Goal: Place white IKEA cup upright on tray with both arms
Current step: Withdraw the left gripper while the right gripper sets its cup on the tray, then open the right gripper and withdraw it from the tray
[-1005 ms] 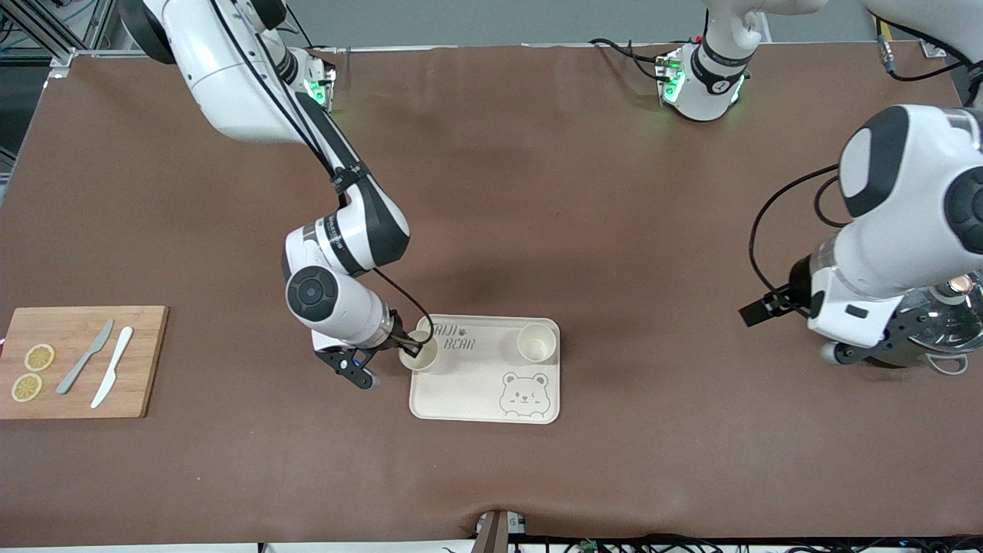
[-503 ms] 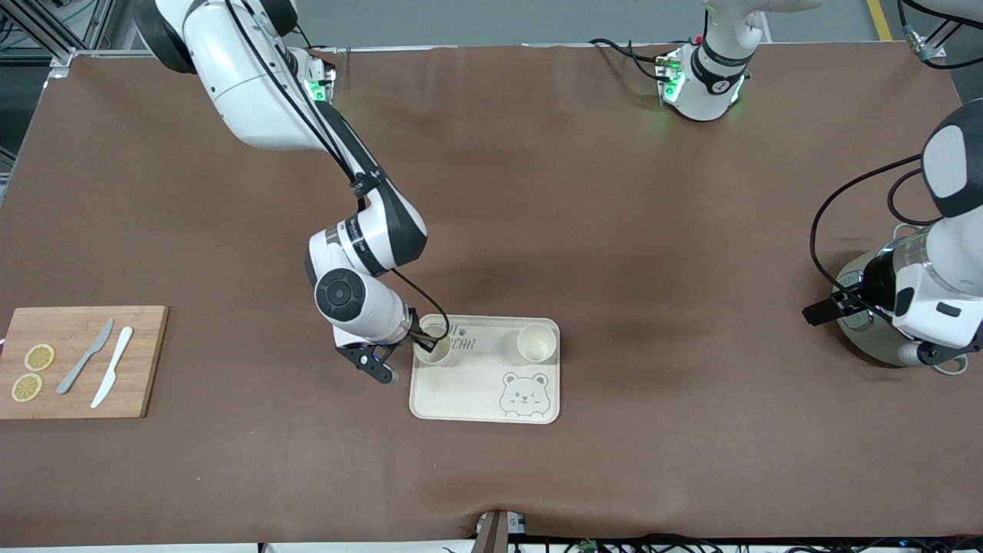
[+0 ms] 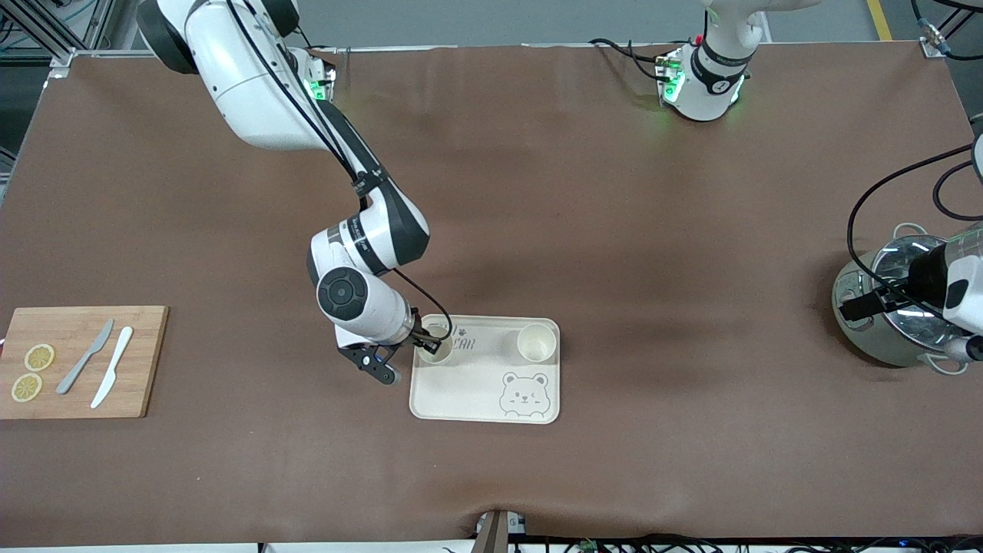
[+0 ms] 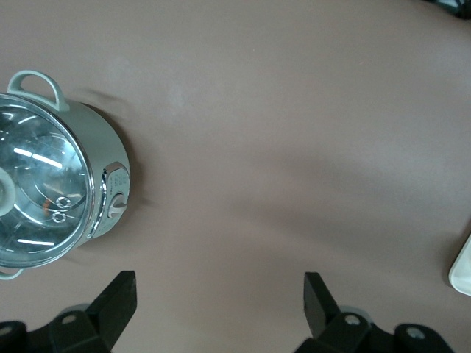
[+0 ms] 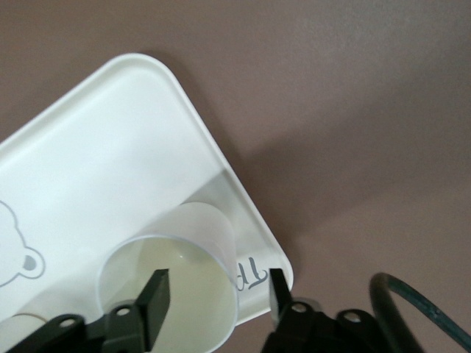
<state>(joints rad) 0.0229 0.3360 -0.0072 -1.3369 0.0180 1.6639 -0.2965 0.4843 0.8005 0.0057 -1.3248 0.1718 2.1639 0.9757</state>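
The cream bear tray (image 3: 476,384) lies in the middle of the table. Two white cups stand upright on it along its edge farthest from the front camera. One cup (image 3: 436,347) stands at the corner toward the right arm's end, the other cup (image 3: 536,342) toward the left arm's end. My right gripper (image 5: 217,288) is open and straddles the wall of the corner cup (image 5: 173,294). One finger is inside the cup and the other is outside, over the tray's rim (image 5: 254,220). My left gripper (image 4: 218,288) hangs open with nothing between its fingers, over bare table beside the pot.
A steel pot with a glass lid (image 3: 883,322) stands at the left arm's end of the table. A wooden cutting board (image 3: 142,361) with two knives and lemon slices lies at the right arm's end.
My right gripper has set the cup down on the tray's corner and opened. My left arm has swung away toward its own end of the table, to above the pot.
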